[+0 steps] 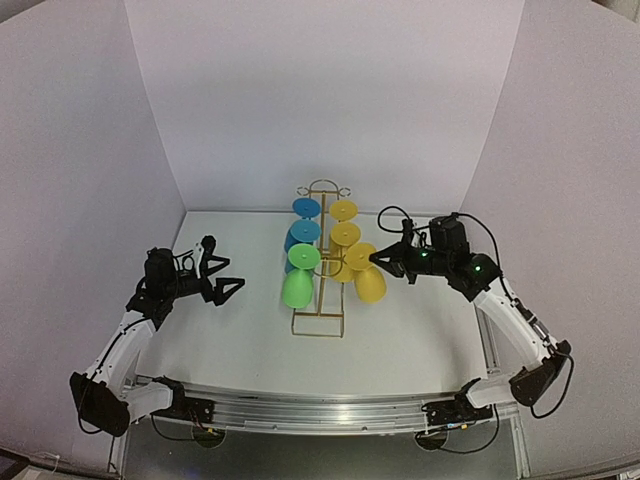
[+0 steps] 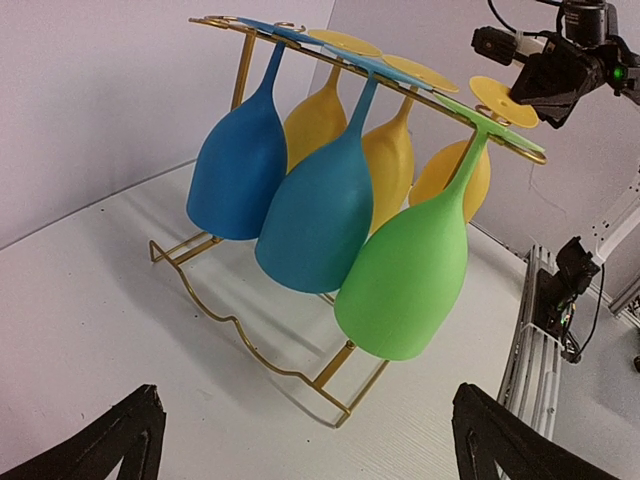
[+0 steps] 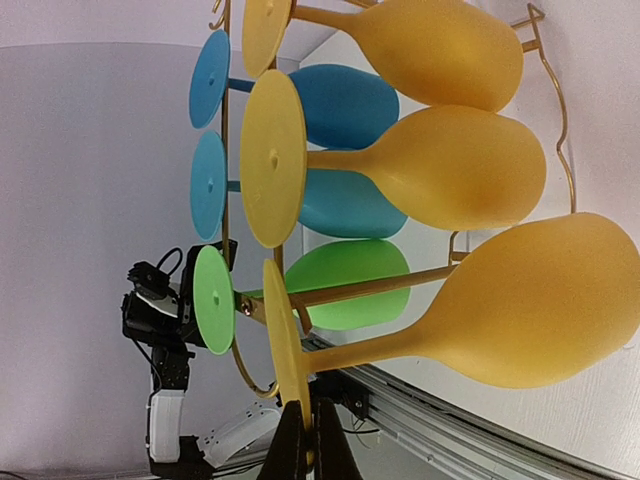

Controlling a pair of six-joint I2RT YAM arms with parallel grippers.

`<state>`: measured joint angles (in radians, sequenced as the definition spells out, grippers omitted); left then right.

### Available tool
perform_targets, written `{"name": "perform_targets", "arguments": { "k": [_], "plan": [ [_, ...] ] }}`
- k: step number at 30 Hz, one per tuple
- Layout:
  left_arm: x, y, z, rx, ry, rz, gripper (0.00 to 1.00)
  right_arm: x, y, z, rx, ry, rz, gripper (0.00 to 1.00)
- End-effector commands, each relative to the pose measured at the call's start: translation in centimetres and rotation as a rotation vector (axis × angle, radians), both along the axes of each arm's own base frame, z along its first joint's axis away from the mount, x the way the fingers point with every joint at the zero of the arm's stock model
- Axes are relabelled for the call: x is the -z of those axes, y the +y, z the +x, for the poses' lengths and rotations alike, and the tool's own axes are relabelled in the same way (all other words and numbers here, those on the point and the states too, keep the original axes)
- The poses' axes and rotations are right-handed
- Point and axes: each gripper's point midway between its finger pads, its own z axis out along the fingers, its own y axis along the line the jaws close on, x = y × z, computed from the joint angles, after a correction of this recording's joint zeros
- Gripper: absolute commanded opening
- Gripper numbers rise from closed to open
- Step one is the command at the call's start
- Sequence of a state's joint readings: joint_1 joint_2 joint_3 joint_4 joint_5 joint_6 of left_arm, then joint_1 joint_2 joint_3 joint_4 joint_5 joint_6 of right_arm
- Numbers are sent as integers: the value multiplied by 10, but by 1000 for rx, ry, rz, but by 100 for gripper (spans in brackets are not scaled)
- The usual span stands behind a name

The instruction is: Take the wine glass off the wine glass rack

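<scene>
The right gripper [image 3: 308, 425] is pinched shut on the foot of the nearest yellow wine glass [image 3: 530, 300] (it hangs upside down at the near right end of the rack [image 1: 318, 335]). The left gripper [image 1: 225, 267] stands wide open and empty, well left of the rack.

left arm [image 1: 120, 345]: white links rising from the near-left base, elbow bent, black wrist angled inward toward table centre. left gripper [image 1: 228, 266]: both black fingers [image 2: 120, 440] spread wide, nothing between them. right arm [image 1: 515, 320]: rising from the near-right base, forearm reaching inward and left, green lights lit on the wrist. right gripper [image 1: 375, 258]: fingers [image 3: 290, 445] pressed together, pinching the foot rim of the nearest yellow wine glass [image 3: 530, 310].
</scene>
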<state>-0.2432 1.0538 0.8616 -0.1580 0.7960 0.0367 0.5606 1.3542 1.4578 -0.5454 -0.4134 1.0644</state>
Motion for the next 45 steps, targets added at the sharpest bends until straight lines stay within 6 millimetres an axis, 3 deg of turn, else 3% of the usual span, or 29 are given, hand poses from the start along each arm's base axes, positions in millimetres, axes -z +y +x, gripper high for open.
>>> {"name": "perform_targets", "arguments": {
  "k": [1, 6, 15, 23, 28, 33, 35, 37, 41, 43, 45],
  "plan": [
    [-18, -4, -8, 42, -57, -31, 100, -11, -14, 3, 77, -40, -7, 0],
    [-25, -5, -8, 44, -53, -47, 100, -13, -20, 3, 108, -56, -17, 0],
    [-29, -8, -19, 78, 39, -86, 100, 7, -79, -6, 301, -127, -212, 0],
    [-17, -12, -48, 163, 132, -36, 97, 48, -88, -26, 102, -123, -477, 0],
    [-22, -21, -66, 234, 164, 16, 92, 58, -80, -41, -54, -160, -518, 0],
    [-36, -54, -102, 347, 121, 101, 85, 64, -67, -78, -251, -305, -552, 0],
    [-56, -70, -115, 384, 65, 82, 87, 64, -66, -89, -291, -364, -569, 0],
    [-78, -86, -116, 395, 27, 58, 88, 59, -66, -96, -314, -418, -578, 0],
    [-111, -136, -121, 469, -28, 55, 88, 49, -60, -107, -372, -509, -559, 0],
    [-117, -163, -131, 524, -32, 47, 88, 46, -55, -113, -410, -533, -531, 0],
    [-108, -190, -132, 558, 14, 47, 87, 44, -49, -121, -456, -552, -493, 0]
  ]
}}
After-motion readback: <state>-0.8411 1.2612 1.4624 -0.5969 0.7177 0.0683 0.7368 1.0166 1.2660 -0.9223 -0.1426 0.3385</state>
